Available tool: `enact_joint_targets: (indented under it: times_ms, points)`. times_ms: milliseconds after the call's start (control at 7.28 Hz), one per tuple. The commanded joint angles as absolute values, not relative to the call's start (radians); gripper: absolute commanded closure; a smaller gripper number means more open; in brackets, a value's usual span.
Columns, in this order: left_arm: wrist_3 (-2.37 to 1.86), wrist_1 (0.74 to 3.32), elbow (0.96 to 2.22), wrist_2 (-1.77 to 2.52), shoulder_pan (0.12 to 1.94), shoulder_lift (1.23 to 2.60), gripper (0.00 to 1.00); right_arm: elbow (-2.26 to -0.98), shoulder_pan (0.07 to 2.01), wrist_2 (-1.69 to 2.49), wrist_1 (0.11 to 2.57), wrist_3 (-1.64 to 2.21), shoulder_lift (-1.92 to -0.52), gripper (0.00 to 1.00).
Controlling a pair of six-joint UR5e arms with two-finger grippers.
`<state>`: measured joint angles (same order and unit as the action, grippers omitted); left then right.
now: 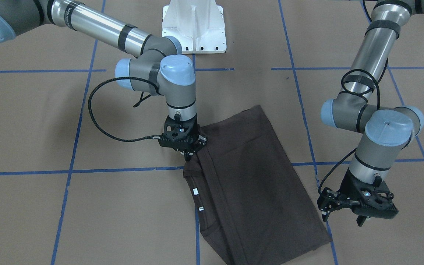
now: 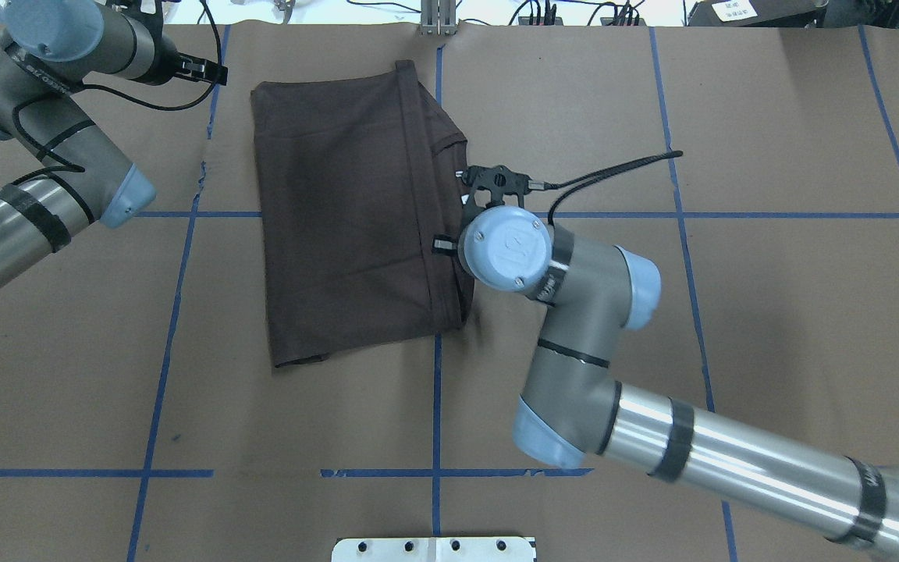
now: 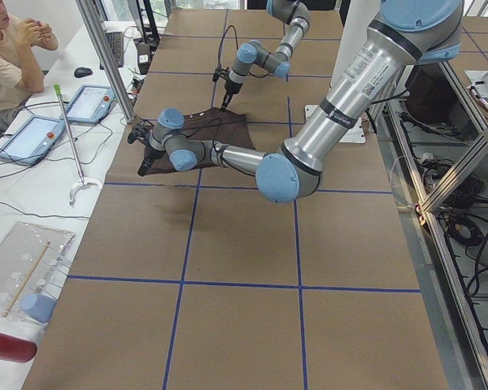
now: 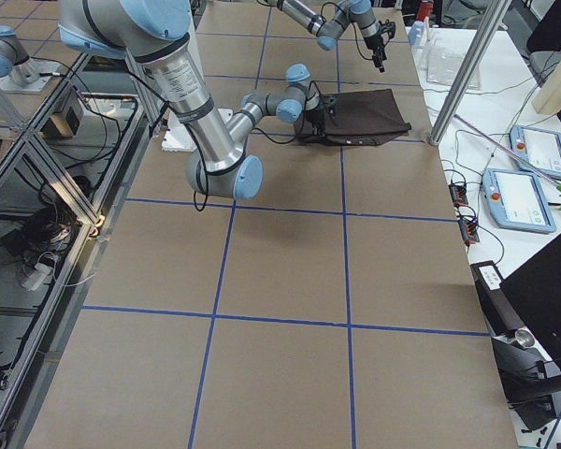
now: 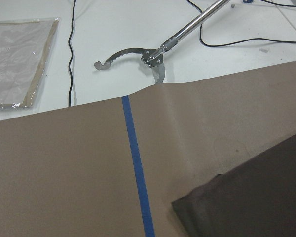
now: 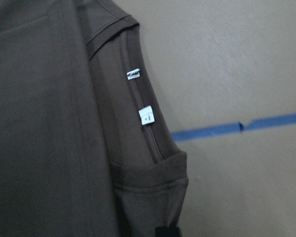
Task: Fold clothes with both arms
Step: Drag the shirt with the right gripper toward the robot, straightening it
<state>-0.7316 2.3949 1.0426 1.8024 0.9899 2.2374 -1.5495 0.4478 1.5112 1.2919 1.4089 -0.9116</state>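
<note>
While the dark brown T-shirt (image 1: 256, 176) lies folded into a long rectangle on the paper-covered table (image 1: 31, 121), the right hand (image 1: 188, 156) angles down at its collar side. That hand's two fingers are drawn together to a point on the folded edge, clenched on the T-shirt, and the creases in the cloth run in toward them. In the overhead view the T-shirt sits toward the far side of the table, mostly to the robot's left of the centre line of blue tape (image 1: 87, 171), with one short end close to the table's far edge. The ribbed collar (image 6: 133, 59) lies along the long edge on the robot's right, and two small white neck tags (image 6: 146, 115) show one after the other along the neckline seam. The left hand (image 1: 342, 219) is held over bare table just off the T-shirt's corner on the robot's left. It is apart from the cloth, fingers spread and released, with nothing between them. Its wrist camera sees only that corner of the T-shirt, a strip of blue tape and, beyond the brown paper, a metal reaching tool (image 5: 138, 53) lying on a white surface.
</note>
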Motion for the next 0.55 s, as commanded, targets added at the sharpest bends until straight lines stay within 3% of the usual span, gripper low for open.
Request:
enact_joint_targets:
  times_ms: [0, 412]
  points:
    - [-0.732, 2.396, 1.045, 1.802, 0.988, 2.24, 0.0, -1.808, 0.338, 1.445, 1.295, 1.411, -1.151, 1.0]
    - [-0.733, 2.395, 1.055, 1.802, 0.986, 2.241, 0.0, -1.896, 0.249, 1.376, 1.293, 1.462, -1.279, 1.0]
